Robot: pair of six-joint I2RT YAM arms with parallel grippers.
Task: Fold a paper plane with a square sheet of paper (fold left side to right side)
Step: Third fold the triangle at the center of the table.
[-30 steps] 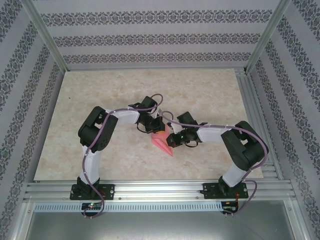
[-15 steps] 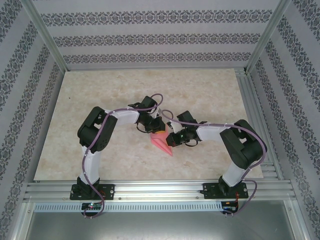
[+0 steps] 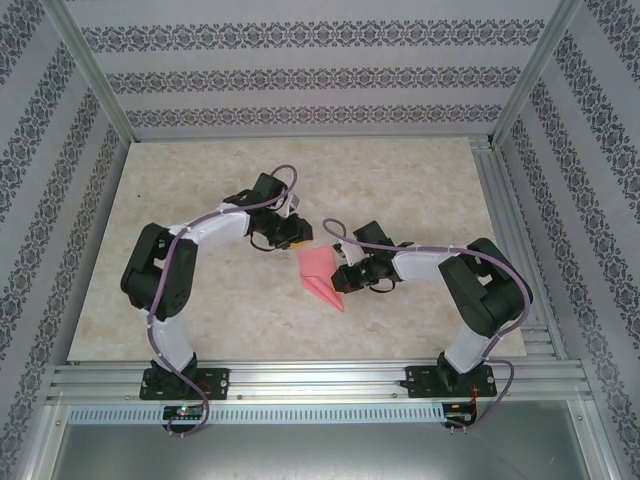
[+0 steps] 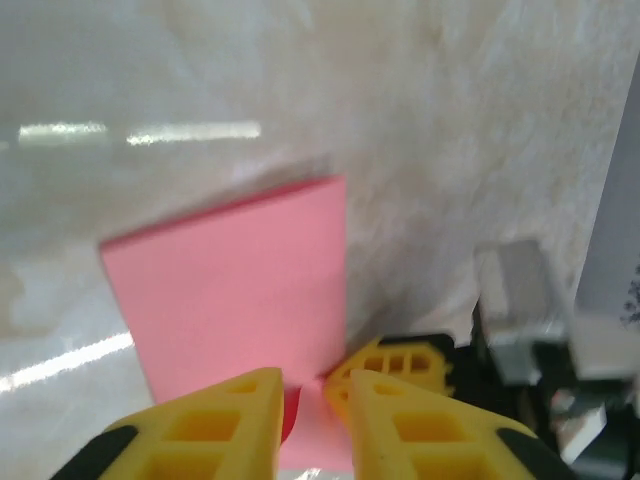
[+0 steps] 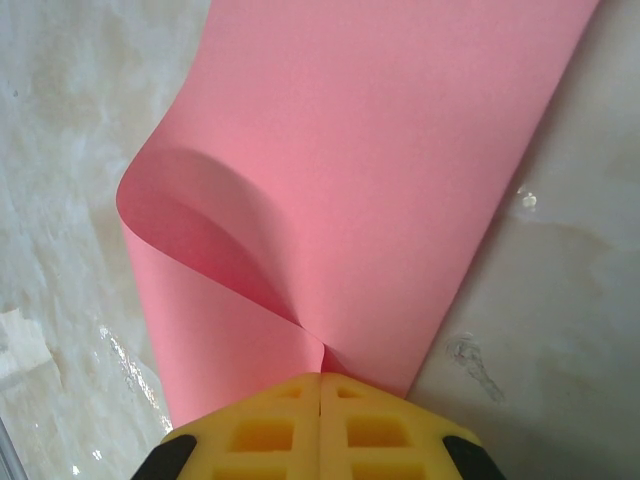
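Observation:
The pinkish-red sheet of paper (image 3: 318,272) lies mid-table, folded over into a shape that narrows to a point at the near right. My right gripper (image 3: 337,279) is shut on its right edge. In the right wrist view the paper (image 5: 380,150) bulges in a loose curl on the left, just ahead of the shut gripper (image 5: 320,378). My left gripper (image 3: 297,238) hangs just behind and left of the paper, apart from it. In the left wrist view its yellow fingers (image 4: 215,425) stand slightly apart, with the paper (image 4: 240,280) beyond them and a yellow right-gripper finger (image 4: 405,360) pinching the paper's edge.
The marble-patterned tabletop (image 3: 200,300) has free room all round the paper. Aluminium frame rails (image 3: 300,378) run along the near edge and the right side. Patterned walls close in the back and both sides.
My left gripper has opened, let go of the paper's far edge and drawn back to the left. The paper's upper part now lies uncovered. The right arm has held still.

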